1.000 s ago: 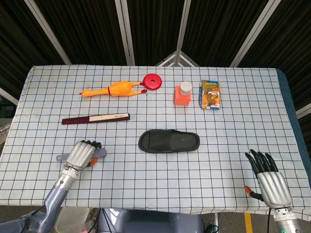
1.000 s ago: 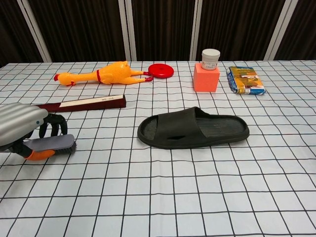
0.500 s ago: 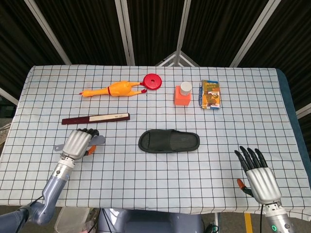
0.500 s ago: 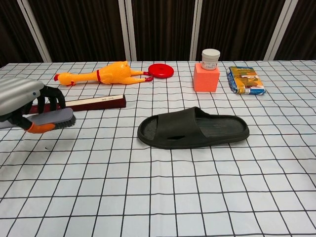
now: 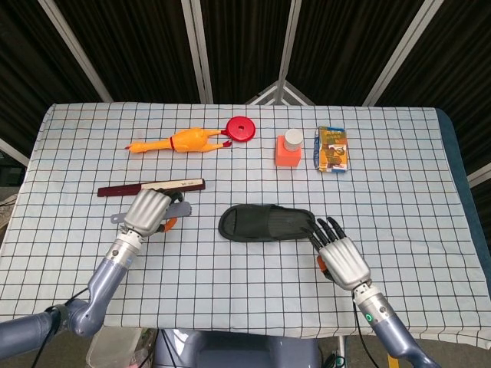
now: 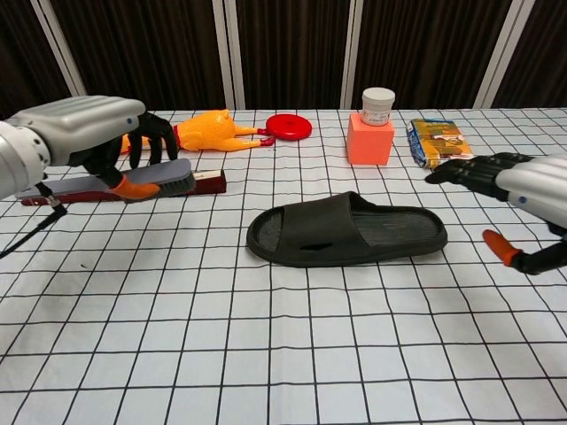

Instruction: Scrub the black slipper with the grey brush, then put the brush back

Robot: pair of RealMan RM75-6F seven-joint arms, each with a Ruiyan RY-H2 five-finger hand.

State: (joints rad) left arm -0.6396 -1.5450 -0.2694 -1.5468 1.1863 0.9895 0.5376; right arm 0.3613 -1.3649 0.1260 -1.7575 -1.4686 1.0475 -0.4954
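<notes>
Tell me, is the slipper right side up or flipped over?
Right side up: the slipper lies flat on the table, strap on top and footbed showing.

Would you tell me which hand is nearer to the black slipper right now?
The right hand: it sits just off the black slipper at its heel end. The left hand, holding the grey brush, is farther off beyond the toe end.

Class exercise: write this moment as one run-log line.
left hand: holds grey brush, lifted | right hand: open, beside black slipper heel end | scrubbing: not begun
</notes>
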